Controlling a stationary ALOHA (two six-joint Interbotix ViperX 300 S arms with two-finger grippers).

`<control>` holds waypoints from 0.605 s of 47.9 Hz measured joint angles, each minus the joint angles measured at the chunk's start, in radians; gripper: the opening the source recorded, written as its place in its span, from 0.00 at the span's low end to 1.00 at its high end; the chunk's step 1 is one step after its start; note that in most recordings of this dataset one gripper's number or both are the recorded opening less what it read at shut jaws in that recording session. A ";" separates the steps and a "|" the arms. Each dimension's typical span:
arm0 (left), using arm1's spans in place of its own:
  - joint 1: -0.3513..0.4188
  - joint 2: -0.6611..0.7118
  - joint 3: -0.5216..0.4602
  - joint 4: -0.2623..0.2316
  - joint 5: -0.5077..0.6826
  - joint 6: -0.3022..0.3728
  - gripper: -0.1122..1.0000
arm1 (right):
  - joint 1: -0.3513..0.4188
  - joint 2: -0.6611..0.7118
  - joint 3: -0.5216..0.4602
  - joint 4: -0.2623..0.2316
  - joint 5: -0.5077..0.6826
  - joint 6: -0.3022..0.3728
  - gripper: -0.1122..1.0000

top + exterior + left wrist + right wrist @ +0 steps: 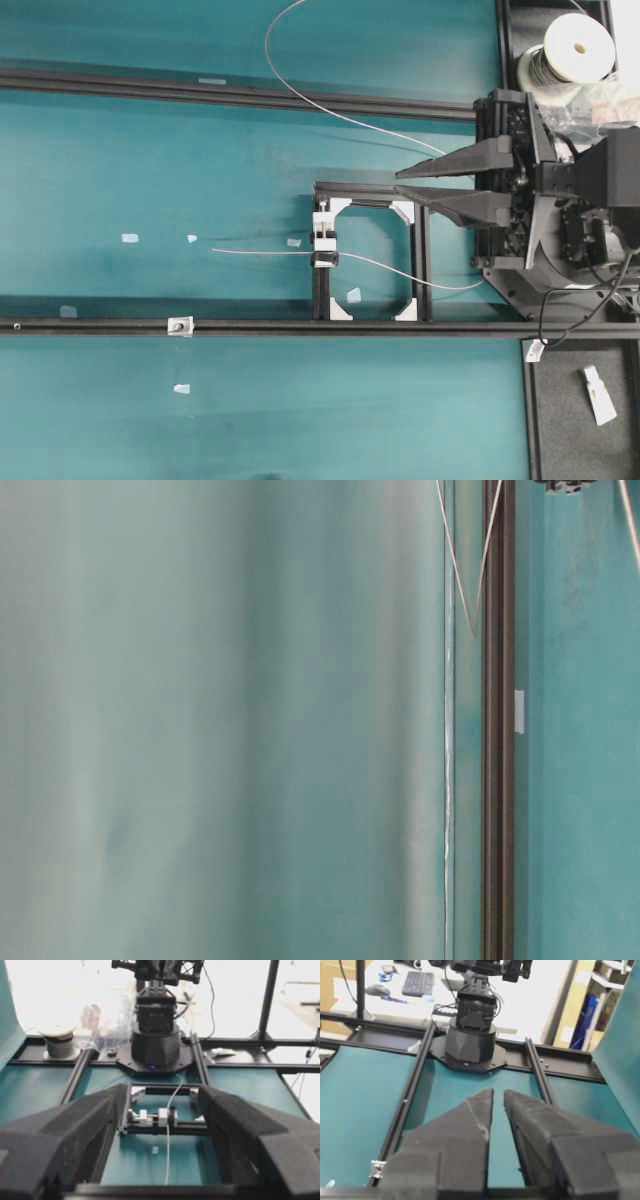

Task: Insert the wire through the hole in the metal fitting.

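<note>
L claw (162, 1110), nothing between jaws.

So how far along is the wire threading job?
Nothing looks done: the wire runs through the white clamp on the black frame, and the metal fitting sits apart on the rail. Nothing is in hand: the left pincer and right pincer are empty. Grasping and threading remain.

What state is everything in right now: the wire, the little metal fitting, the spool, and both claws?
Thin silvery-white wire: held in the white clamp on the black frame, free tip unheld, not through the fitting.
Tiny square silvery metal fitting: sitting on the black rail, apart from the wire.
White wire spool: standing on end, wire wound on it.
Left claw: partly open, empty.
Right claw: slightly open, empty.
</note>
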 measured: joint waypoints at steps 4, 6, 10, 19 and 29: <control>0.002 0.000 0.000 -0.025 0.020 -0.003 0.22 | -0.003 0.000 0.000 0.000 0.014 0.002 0.22; 0.005 0.002 0.000 -0.034 0.038 -0.005 0.14 | -0.003 0.003 -0.003 0.000 0.035 0.005 0.14; 0.006 0.002 -0.002 -0.038 0.071 -0.008 0.06 | -0.005 0.021 -0.023 0.000 0.089 0.006 0.08; 0.017 0.002 -0.028 -0.040 0.126 -0.006 0.02 | -0.005 0.104 -0.095 -0.002 0.158 0.003 0.08; 0.052 0.011 -0.034 -0.040 0.155 -0.006 0.11 | -0.005 0.192 -0.161 -0.002 0.225 0.005 0.08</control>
